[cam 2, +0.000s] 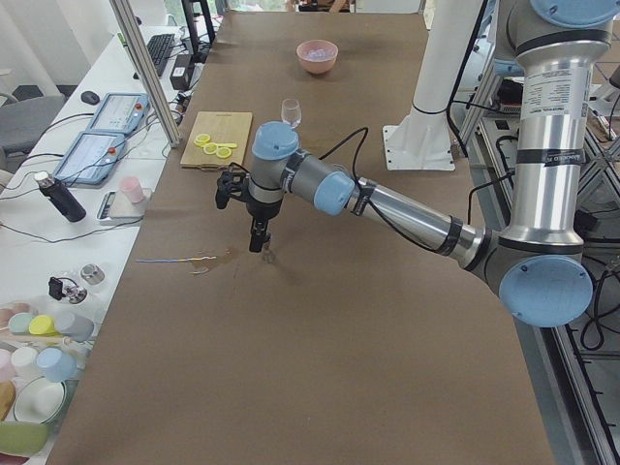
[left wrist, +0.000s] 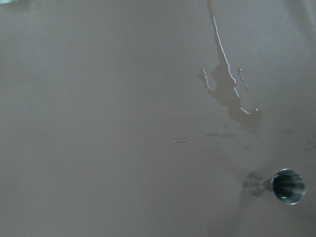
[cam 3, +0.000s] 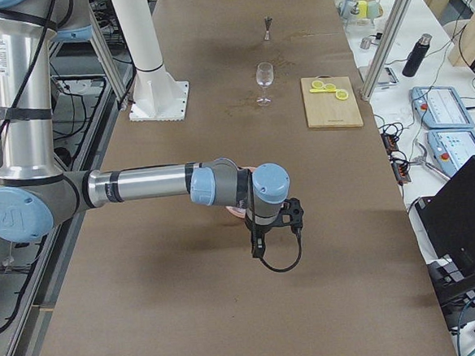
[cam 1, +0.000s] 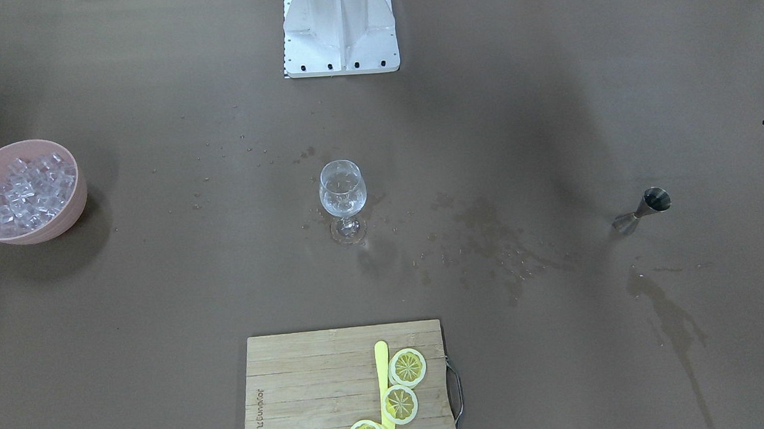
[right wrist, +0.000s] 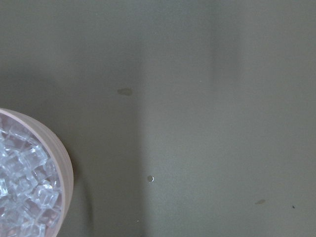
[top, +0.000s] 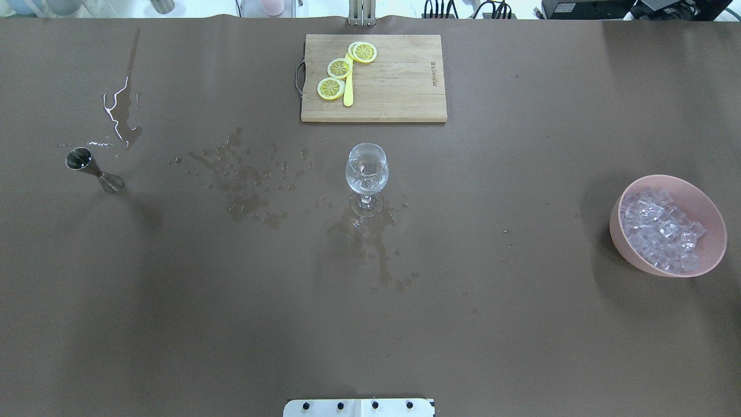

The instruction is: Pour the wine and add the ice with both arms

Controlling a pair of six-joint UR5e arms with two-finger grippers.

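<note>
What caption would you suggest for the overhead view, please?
Wine glass mid-table amid spills, measuring cup at left, bowl of ice at right, cutting board beyond.

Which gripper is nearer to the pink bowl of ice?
The right. The right gripper hangs just beside the pink bowl; the left gripper is at the table's other end, near the jigger.

A broad brown surface (cam 2: 320, 387) fills the middle of the room under even light. Beside it runs a white bench (cam 2: 29, 254) with two touchscreen pendants (cam 2: 97, 147), a black bottle (cam 2: 58, 197) and pastel cups (cam 2: 56, 363). An aluminium post (cam 2: 147, 70) rises at the surface's edge, with a grey chair (cam 2: 15, 118) beyond the bench.
</note>
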